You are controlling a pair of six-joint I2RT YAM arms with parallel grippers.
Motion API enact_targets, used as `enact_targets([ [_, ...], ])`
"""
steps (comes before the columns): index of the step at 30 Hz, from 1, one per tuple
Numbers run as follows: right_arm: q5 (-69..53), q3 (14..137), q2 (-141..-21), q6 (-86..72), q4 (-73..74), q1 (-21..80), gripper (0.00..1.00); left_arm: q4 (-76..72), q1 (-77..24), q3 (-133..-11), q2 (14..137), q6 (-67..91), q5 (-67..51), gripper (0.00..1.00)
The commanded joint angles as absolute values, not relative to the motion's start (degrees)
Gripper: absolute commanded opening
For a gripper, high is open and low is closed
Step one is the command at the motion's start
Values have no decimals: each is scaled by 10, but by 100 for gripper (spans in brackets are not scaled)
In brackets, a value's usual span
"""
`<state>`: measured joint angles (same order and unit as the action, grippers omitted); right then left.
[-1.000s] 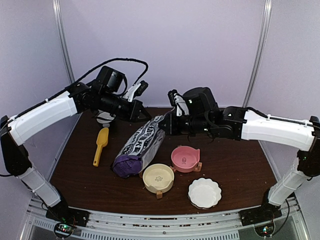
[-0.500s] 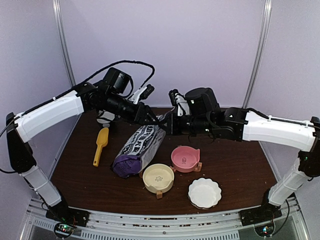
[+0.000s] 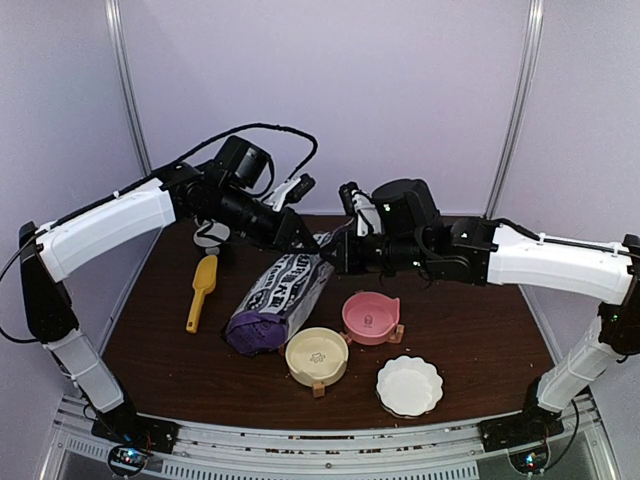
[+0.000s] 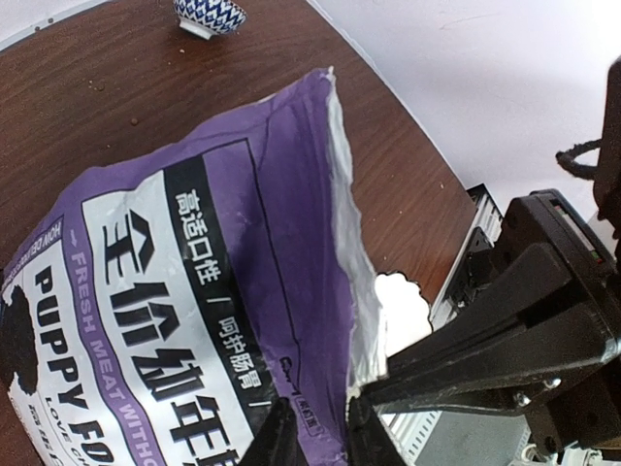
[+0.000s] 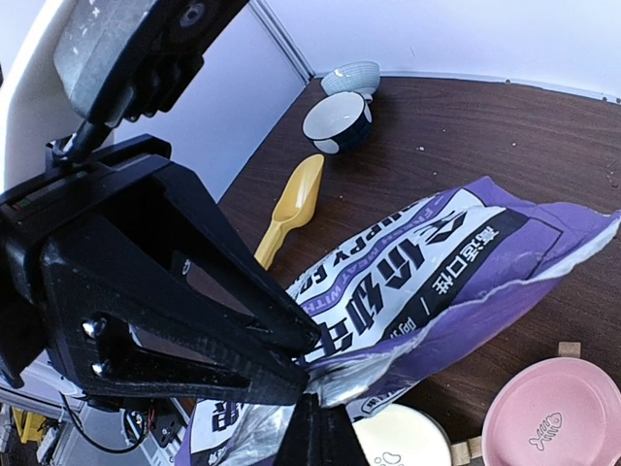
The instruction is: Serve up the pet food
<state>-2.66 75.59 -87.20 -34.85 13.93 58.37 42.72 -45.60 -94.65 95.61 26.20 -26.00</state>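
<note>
The purple "PUPPY FOOD" bag (image 3: 277, 303) lies on the brown table (image 3: 470, 320), its torn top raised toward the back. My left gripper (image 3: 298, 236) is closing on the purple top edge, which sits between its fingertips in the left wrist view (image 4: 322, 413). My right gripper (image 3: 338, 252) is shut on the other side of the torn mouth, on the silver lining (image 5: 315, 403). The two grippers are almost touching. The bag also shows in the left wrist view (image 4: 194, 291) and the right wrist view (image 5: 437, 262). No pet food is in view.
A pink bowl (image 3: 370, 317), a cream bowl (image 3: 317, 355) and a white scalloped plate (image 3: 409, 385) stand in front of the bag. A yellow scoop (image 3: 201, 290) lies to its left. Two small bowls (image 5: 337, 121) stand at the back left.
My left arm has moved right and down to the bag's top edge beside the right gripper and is closing on it. The right arm has held still.
</note>
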Motion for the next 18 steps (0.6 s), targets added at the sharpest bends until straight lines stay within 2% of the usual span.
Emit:
enact_targets([
  [1, -22, 753, -849, -341, 120, 590, 0, 463, -466, -958, 979, 247, -274, 18],
  [5, -22, 753, -848, -339, 118, 590, 0, 460, -467, -958, 982, 244, -301, 12],
  [7, -22, 752, -849, -340, 117, 590, 0, 444, -470, -954, 982, 244, -327, 0],
  [10, -16, 751, -845, -342, 120, 590, 0, 438, -475, -957, 980, 237, -325, 0],
  [15, 17, 751, -834, -357, 151, 590, 0, 418, -476, -942, 942, 230, -203, 0],
  [18, 26, 737, -823, -373, 162, 590, 0, 365, -476, -914, 913, 240, -183, 0],
])
